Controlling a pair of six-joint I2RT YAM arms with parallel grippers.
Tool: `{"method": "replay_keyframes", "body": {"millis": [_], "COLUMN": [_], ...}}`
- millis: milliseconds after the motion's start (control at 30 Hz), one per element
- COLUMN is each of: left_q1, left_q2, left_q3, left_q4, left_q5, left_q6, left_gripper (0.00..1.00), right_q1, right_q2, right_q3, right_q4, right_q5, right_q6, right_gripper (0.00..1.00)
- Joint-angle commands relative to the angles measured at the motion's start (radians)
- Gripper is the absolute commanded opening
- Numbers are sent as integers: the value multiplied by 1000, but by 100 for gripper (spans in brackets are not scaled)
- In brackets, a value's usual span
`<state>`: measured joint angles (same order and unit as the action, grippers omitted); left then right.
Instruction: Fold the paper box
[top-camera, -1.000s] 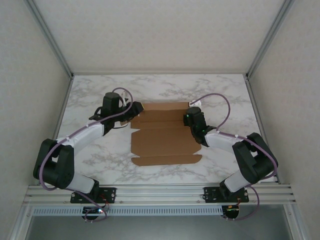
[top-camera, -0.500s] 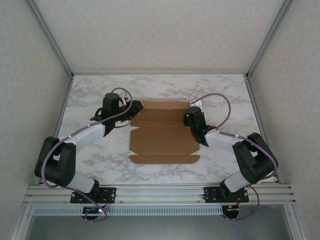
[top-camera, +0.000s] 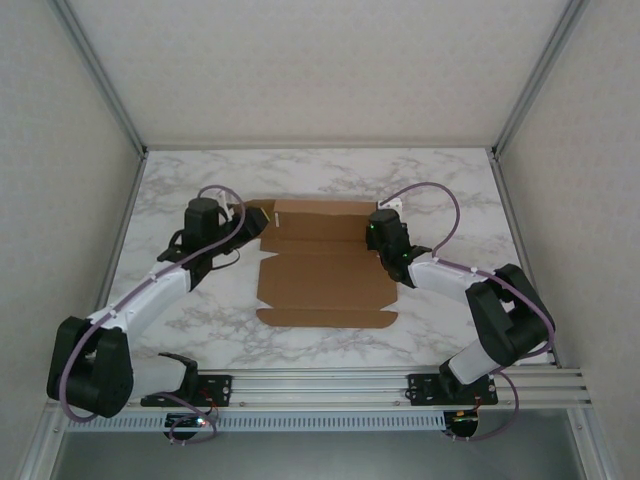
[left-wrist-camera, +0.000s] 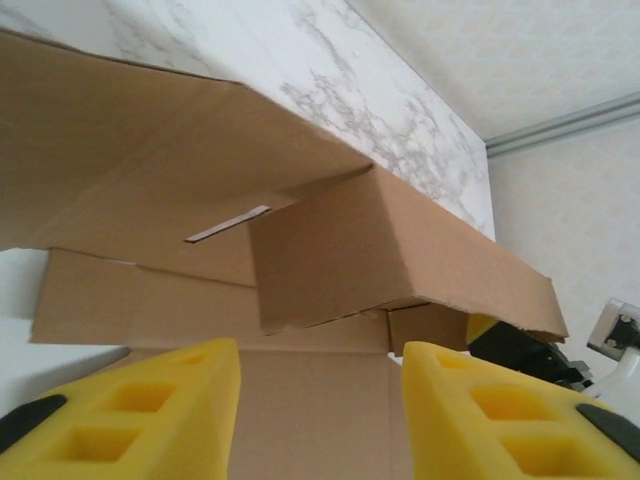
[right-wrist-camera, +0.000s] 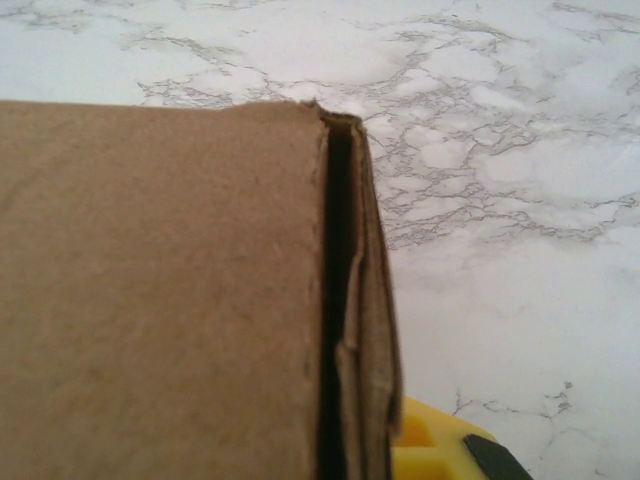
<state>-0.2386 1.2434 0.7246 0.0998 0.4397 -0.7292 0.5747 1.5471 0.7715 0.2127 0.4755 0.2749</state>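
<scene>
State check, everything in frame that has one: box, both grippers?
paper box: part-folded; main panels flat on the table, one panel lifted along the back edge.
left gripper: open, at the box's left edge, nothing between the fingers.
right gripper: shut, apparently pinching a folded flap at the box's right edge.
</scene>
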Motion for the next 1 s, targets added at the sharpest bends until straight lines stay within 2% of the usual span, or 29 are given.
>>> {"method": "replay_keyframes", "body": {"millis": [0, 133, 233, 500, 967], "left_q1": [10, 10, 10, -2, -40], "left_q2": [-6, 35, 97, 315, 476], "left_q3": [-36, -60, -44, 54, 131], "left_q4": [-36, -46, -51, -81, -1], "left_q5": [-40, -64, -92, -164, -254], "left_q6": [22, 14, 15, 41, 74], "left_gripper": [39, 23, 20, 35, 44], "right_q1": [3, 3, 4, 4, 2], "right_q2": [31, 30, 28, 24, 29], "right_q3": [1, 1, 3, 6, -7], "right_q4": [-101, -98, -100, -105, -77], "right_q5": [-12, -24, -31, -40, -79], "right_q6": [14, 3, 0, -8, -8], "right_gripper": [0, 0, 0, 0, 0]}}
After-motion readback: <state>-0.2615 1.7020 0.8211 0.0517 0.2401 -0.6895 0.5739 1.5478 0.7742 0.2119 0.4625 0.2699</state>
